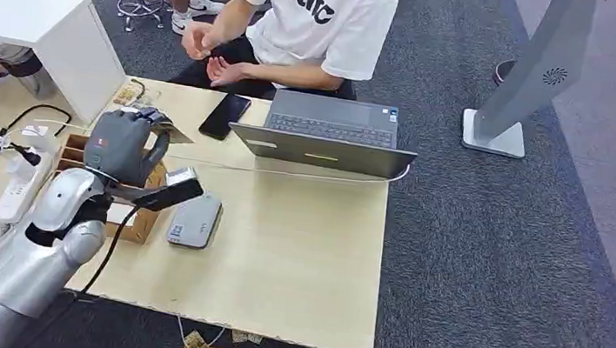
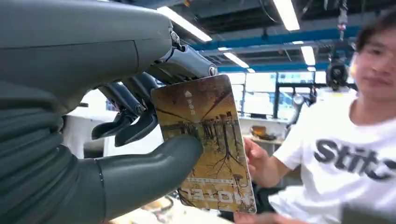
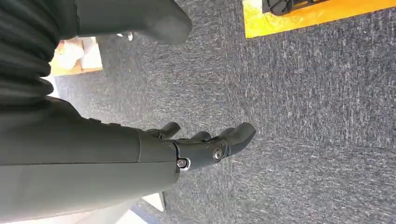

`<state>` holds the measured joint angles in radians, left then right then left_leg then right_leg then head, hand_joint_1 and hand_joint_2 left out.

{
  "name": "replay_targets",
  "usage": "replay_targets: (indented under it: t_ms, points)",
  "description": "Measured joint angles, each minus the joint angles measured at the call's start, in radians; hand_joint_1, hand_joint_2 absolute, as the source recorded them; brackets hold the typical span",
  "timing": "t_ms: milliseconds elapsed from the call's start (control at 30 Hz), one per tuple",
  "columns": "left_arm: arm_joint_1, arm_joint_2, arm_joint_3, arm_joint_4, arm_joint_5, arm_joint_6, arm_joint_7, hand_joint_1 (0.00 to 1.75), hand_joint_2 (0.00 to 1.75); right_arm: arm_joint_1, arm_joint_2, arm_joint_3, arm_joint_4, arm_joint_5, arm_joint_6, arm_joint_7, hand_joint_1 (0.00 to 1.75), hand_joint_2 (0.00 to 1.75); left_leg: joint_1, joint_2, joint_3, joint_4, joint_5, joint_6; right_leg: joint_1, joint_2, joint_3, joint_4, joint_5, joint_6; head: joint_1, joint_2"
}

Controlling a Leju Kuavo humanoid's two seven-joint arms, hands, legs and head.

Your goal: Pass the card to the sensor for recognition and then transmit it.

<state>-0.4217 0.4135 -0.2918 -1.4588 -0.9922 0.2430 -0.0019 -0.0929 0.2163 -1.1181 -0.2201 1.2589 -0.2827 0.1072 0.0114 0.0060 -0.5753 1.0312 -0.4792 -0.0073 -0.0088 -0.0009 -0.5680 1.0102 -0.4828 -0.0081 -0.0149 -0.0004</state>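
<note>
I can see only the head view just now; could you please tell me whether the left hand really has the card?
Observer: Yes. In the left wrist view the left hand pinches the card between its thumb and fingers.
Operator: Thank you. Is anything printed on it?
Observer: A brownish picture and the word HOTEL along one edge.
Operator: And the right hand, please?
Observer: The right hand hangs over grey carpet, holding nothing, fingers loosely apart.
Operator: Is the person ready to take it?
Observer: One hand of the person is raised just behind the card.
</note>
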Motion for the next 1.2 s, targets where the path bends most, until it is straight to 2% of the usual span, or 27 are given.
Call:
replay_targets:
  t_ms: [100,267,433,700,733,767,1100,1167,1200]
  points:
    - [-0.037,0.014,0.026,-0.018,-0.054,0.023,0.011,1.75,1.75,0.0,0.0,0.002,0.0,0.009,0.0,0.0,0.0,1.75,0.001,0.0,-0.001,0.0,0.0,0.0,0.001,0.0,0.0,0.0,0.0,0.0,0.0,0.0]
    - [-0.112,0.047,0.06,-0.011,-0.207,0.081,0.045,1.75,1.75,0.0,0.0,0.018,0.0,0.025,0.0,0.016,0.0,1.75,0.001,0.0,0.0,0.0,0.001,0.0,0.001,0.0,-0.001,0.0,0.0,0.0,0.0,0.0]
    - [-0.169,0.039,0.063,0.028,-0.237,0.08,0.048,1.75,1.75,-0.003,0.0,0.025,0.0,0.027,0.0,0.015,0.0,1.75,0.001,0.001,0.0,0.0,0.001,0.0,0.001,0.0,0.0,0.0,0.001,-0.001,0.0,0.0]
    - [-0.176,-0.002,0.062,0.042,-0.223,0.106,0.051,1.75,1.75,-0.005,0.0,0.026,0.0,0.02,0.0,0.014,0.0,1.75,0.0,0.001,0.0,0.0,0.001,0.0,0.001,0.0,-0.001,0.0,0.001,-0.001,0.0,0.0]
    - [-0.176,-0.006,0.062,0.042,-0.216,0.106,0.051,1.47,1.75,-0.004,0.0,0.026,0.0,0.02,0.0,0.015,0.0,1.75,0.0,0.001,0.0,0.0,0.001,0.0,0.001,0.0,-0.001,0.0,0.001,-0.001,0.0,0.0]
    - [-0.176,-0.011,0.062,0.042,-0.207,0.106,0.052,0.0,1.75,-0.004,0.0,0.026,0.0,0.019,0.0,0.015,0.0,1.75,0.0,0.001,0.0,0.0,0.001,0.0,0.001,0.0,-0.001,0.0,0.001,-0.001,0.0,0.0]
    - [-0.156,-0.053,0.062,0.037,-0.159,0.161,0.052,0.0,1.75,-0.005,0.0,0.025,0.0,0.009,0.0,0.018,0.0,1.75,0.0,0.001,-0.001,0.0,0.0,0.0,0.001,0.0,-0.001,0.0,0.001,-0.001,0.0,0.0]
    - [-0.134,-0.064,0.062,0.034,-0.156,0.142,0.052,0.0,1.75,-0.004,0.0,0.025,0.0,0.005,0.0,0.019,0.0,1.75,0.0,0.0,-0.001,0.0,0.001,0.0,0.001,0.0,-0.001,0.0,0.001,-0.001,0.0,0.0]
    - [-0.127,-0.068,0.062,0.034,-0.153,0.104,0.054,0.0,1.75,-0.004,0.0,0.025,0.0,0.001,0.0,0.022,0.0,1.75,0.0,0.0,-0.001,0.0,0.001,0.0,0.001,0.0,-0.001,0.0,0.001,-0.001,0.001,0.0]
